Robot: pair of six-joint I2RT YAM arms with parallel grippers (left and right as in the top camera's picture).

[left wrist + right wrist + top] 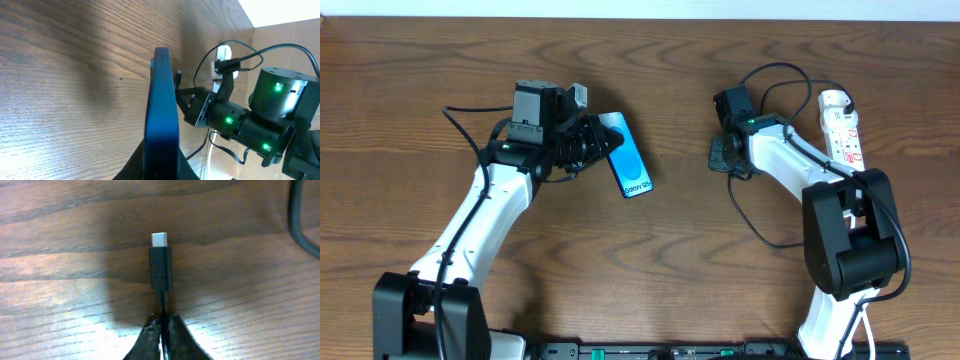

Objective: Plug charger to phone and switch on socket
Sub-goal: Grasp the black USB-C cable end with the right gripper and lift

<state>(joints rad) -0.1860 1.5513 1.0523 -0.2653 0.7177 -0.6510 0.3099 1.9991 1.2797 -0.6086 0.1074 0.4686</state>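
**Inspection: both grippers engaged, plug not inserted**

**Left arm.** The left gripper (598,142) is clamped on the phone (632,168) at its upper end, one finger on each face. In the left wrist view the phone runs straight out from between the fingers and is seen edge-on, as a dark blue-black slab. From overhead its light-blue screen and the words "Galaxy S25+" can be read. The body slants away from the gripper towards the middle of the table (420,60). Whether its free end rests on the wood cannot be told.

**Right arm.** The right gripper (161,322) is closed on the charger (160,272). Its fingertips pinch the thin black cable just behind the plug body. The plug points straight out from the fingers, and its bare metal tip (159,239) is clear of any port, with wood grain behind it.

**Relation of parts.** From overhead, the right gripper lies to the right of the phone with bare wood between them. In the left wrist view the small plug shows just beside the phone's far end, not touching it.

**Outlying items.** The socket (843,125) lies at the far right of the table, beyond the right arm and well apart from the phone. Red marks show on its face. The position of its switches cannot be read. The charger's black cable loops over the wood between the right gripper and the socket.
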